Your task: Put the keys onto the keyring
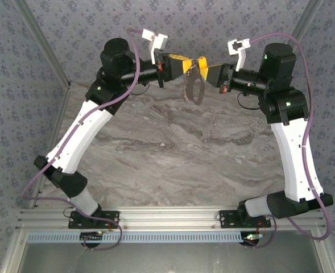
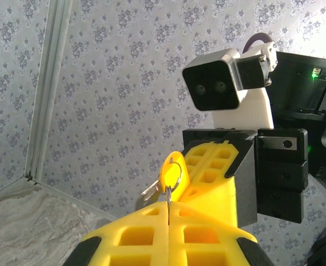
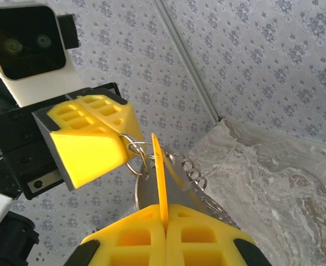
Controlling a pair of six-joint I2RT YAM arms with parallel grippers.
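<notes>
**ITEM 1: key**
- Desc: tiny, w/ yellow-orange head and short metal blade.
- Loc: hanging in mid-air between the two hands, well above the marble surface.
- Hold: right hand is clenching on the head. In the right wrist view the head is showing edge-on, as a thin yellow plate rising from between the pads. The blade is sticking out free, down-left in the left wrist view.

**ITEM 2: keyring**
- Desc: thin silvery wire ring.
- Hold: left hand is clenched on it, w/ the wire coming out of the seam between the pads.
- Relation: the ring wire appears to be passing thru the hole in the key head. Can't tell whether it is fully wound on or only partway.
- Attached: chain is dangling loose below the hands, clear of the surface.

**HANDLING (est.)**
- Both items are prob. very light and rigid. The bare metal is likely slick.
- The ring wire is prob. springy and will be resisting any prying.
- Key: best gripped on the flat faces of the head, away from the hole, so the hole is staying clear.
- Ring: best gripped on the arc opposite the key, so the key is sliding round freely.
- The chain's loose weight may be twisting the ring in the pads.
- Risk: either item slipping out and dropping to the surface.
</notes>
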